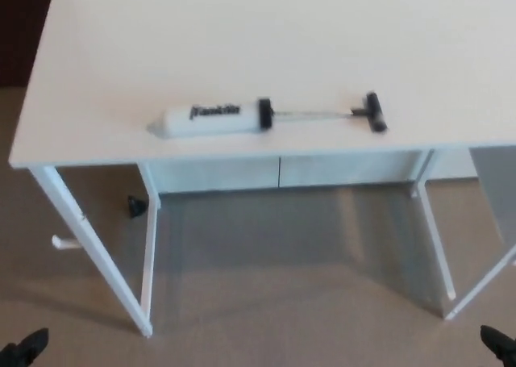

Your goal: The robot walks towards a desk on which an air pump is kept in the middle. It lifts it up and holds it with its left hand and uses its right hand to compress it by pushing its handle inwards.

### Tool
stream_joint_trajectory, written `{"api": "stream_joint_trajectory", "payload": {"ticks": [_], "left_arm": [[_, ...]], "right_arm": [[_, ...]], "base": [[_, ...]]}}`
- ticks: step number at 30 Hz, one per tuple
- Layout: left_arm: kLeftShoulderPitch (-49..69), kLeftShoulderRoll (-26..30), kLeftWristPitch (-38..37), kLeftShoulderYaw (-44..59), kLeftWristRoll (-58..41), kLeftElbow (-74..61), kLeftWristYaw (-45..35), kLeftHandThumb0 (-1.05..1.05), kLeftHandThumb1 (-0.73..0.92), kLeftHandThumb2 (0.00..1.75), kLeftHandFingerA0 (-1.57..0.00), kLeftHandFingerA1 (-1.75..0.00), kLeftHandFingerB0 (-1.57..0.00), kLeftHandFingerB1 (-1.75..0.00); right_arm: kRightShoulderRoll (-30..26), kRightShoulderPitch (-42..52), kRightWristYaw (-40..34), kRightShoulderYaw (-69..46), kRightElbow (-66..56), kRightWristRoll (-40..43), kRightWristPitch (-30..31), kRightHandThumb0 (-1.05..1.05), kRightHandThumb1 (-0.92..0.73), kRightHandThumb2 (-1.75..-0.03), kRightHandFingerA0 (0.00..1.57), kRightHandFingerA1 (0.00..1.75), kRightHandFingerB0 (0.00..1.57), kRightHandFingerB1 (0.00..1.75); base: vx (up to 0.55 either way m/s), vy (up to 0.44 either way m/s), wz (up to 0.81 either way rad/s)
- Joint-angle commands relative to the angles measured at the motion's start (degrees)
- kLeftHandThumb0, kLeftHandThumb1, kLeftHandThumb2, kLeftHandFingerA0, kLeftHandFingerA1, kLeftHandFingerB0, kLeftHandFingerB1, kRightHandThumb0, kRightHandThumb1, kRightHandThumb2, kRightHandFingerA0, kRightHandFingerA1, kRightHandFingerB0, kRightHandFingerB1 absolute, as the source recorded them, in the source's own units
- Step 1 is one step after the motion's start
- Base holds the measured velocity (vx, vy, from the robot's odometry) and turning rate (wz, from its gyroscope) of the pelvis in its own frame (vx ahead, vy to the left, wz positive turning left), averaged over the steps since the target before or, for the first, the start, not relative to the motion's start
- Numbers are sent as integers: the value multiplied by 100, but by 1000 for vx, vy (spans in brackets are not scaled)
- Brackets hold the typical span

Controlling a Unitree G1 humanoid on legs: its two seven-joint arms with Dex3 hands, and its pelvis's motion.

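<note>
Item: air pump (266, 117), lying on its side on the white surface (121, 52), centre of the frame.

Marking: one brand word in dark slanted lettering on the white barrel (208, 120), left half of the pump. It is blurred and looks like "Franklin", though single letters cannot be confirmed. The word runs lengthwise along the barrel, toward the black collar (264, 114).

Other legible text: none on the rod, the handle (376, 112) or the surface.
</note>
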Motion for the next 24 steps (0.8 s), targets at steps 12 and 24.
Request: {"api": "stream_joint_trajectory", "payload": {"ticks": [12,24], "left_arm": [[-10,179,-54,9,78,14,-94,-69,73,104,0,-29,0,-23],[-63,194,-79,34,55,103,-119,-71,73,103,0,-28,0,-21]], "right_arm": [[31,20,-71,-46,106,-15,-144,-74,-79,-107,4,41,2,23],[2,-61,-40,10,93,-40,-89,-74,-80,-108,4,40,0,24]], "base": [[168,105,-2],[40,-46,-6]]}}
